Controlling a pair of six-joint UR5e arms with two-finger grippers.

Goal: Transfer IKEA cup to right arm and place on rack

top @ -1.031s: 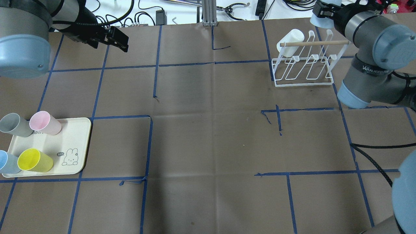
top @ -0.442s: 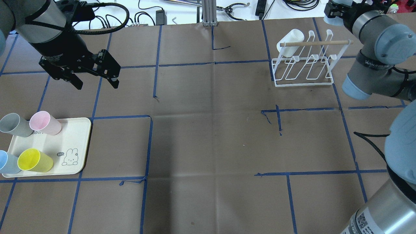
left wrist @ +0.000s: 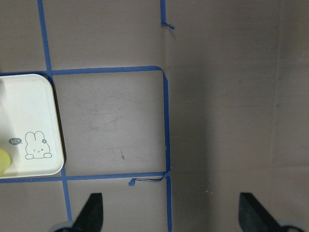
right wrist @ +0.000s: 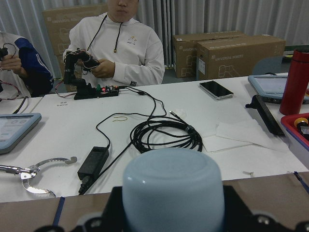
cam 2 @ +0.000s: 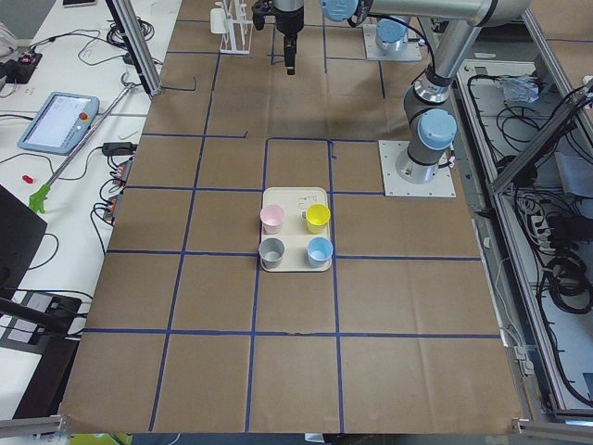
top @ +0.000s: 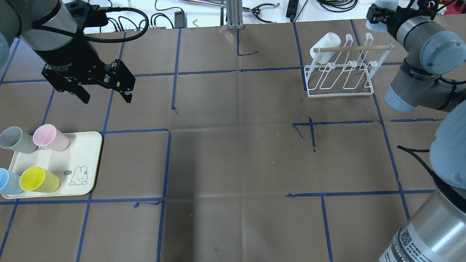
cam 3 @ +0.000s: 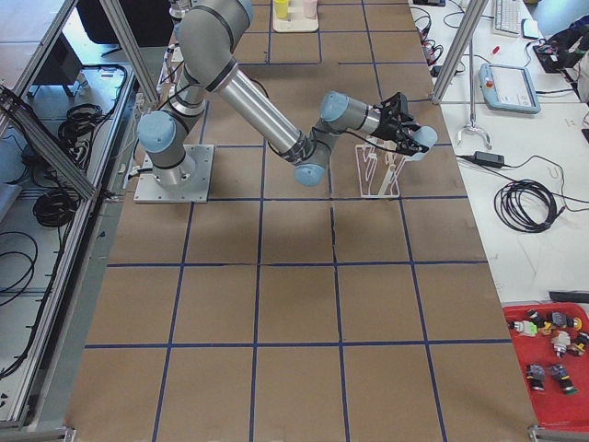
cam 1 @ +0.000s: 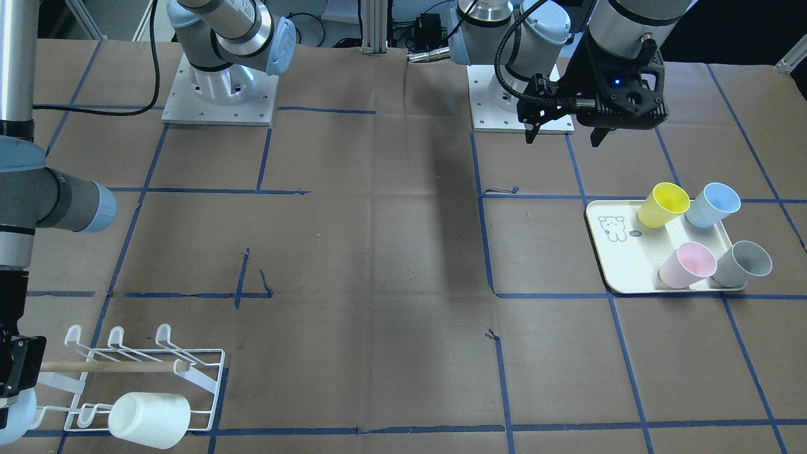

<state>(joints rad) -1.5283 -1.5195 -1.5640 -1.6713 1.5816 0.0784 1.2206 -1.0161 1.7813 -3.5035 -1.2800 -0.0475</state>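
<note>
My right gripper point(top: 375, 17) is shut on a pale blue cup point(top: 371, 24) just behind the far right end of the white wire rack point(top: 340, 74). In the right wrist view the cup's base point(right wrist: 173, 188) fills the space between the fingers. In the front view the cup point(cam 1: 14, 416) sits beside the rack point(cam 1: 157, 360). A white cup point(top: 326, 46) hangs on the rack's left end. My left gripper point(top: 106, 98) is open and empty, pointing down, above the table behind the cream tray point(top: 84, 154).
The tray holds a pink cup point(top: 51, 137), a grey cup point(top: 16, 140), a yellow cup point(top: 38, 179) and a light blue cup point(top: 7, 181). Cables and tools lie on the white bench behind the table, where people sit point(right wrist: 123, 43).
My left arm has swung from the back left corner out over the table, with its open gripper now pointing down nearer the tray. My right gripper has shifted right with the pale blue cup.
</note>
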